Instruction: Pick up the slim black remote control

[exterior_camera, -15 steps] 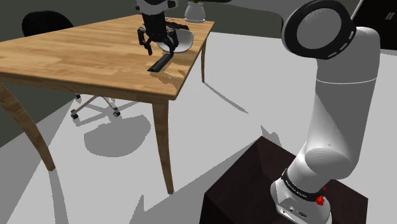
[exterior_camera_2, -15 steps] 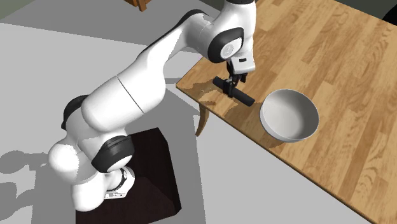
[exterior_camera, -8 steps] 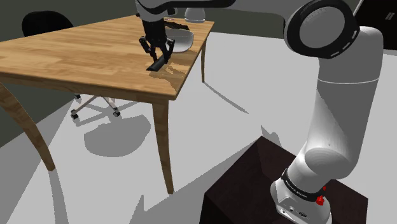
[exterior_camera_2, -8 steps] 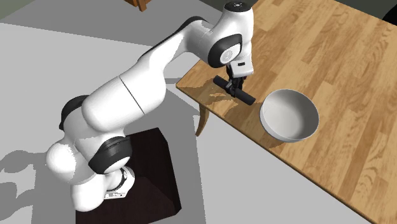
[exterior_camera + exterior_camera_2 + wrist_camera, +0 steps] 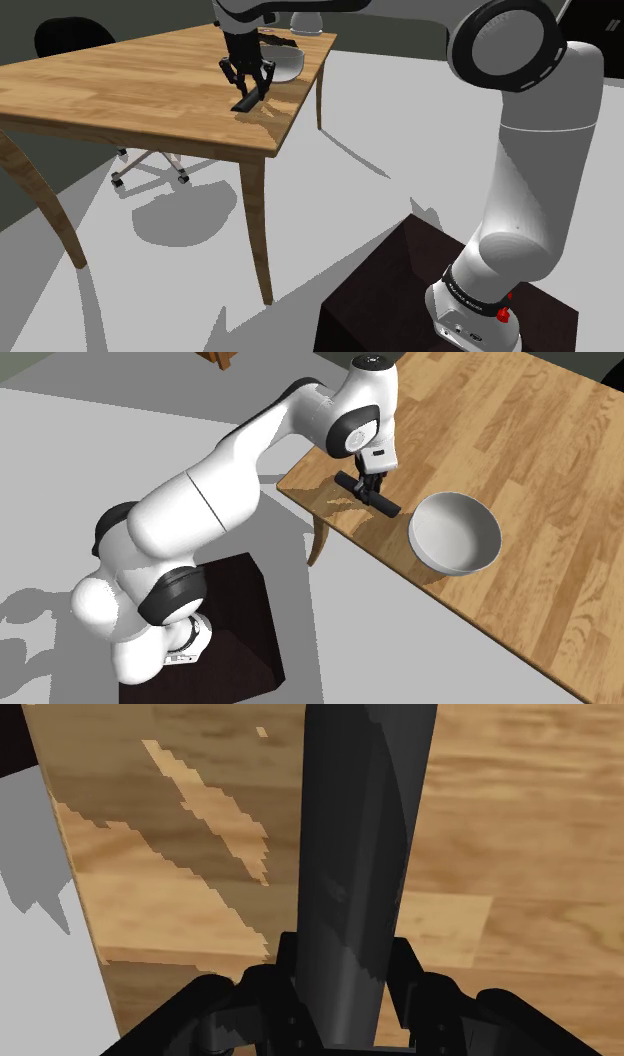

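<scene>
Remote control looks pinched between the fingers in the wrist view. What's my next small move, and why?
Probably a short, straight lift. The fingers clasp the black remote control on both sides while it lies on the wooden table near the edge. The white bowl sits close, so raising the gripper vertically should avoid it.

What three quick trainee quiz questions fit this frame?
1. True or false: the gripper is shut on the black remote.
2. What sits on the wooden table beside the remote? A) white bowl B) red mug C) laptop
3. Short answer: is the remote near the table's edge or its middle?
Key: 1 true; 2 A; 3 edge.
</scene>
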`<action>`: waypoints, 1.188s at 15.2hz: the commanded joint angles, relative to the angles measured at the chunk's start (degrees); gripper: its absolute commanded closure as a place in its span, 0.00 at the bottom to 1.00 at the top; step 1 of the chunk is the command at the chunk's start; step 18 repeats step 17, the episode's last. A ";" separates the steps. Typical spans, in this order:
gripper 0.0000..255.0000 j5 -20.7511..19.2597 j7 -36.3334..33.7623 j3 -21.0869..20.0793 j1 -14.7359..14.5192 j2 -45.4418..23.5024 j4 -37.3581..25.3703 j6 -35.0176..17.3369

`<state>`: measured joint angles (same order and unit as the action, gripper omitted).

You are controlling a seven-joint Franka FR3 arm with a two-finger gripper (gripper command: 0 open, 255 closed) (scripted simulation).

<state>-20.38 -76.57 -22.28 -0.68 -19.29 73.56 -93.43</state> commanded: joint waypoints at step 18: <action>1.00 -2.93 3.22 0.51 -4.62 -7.55 -23.00 15.92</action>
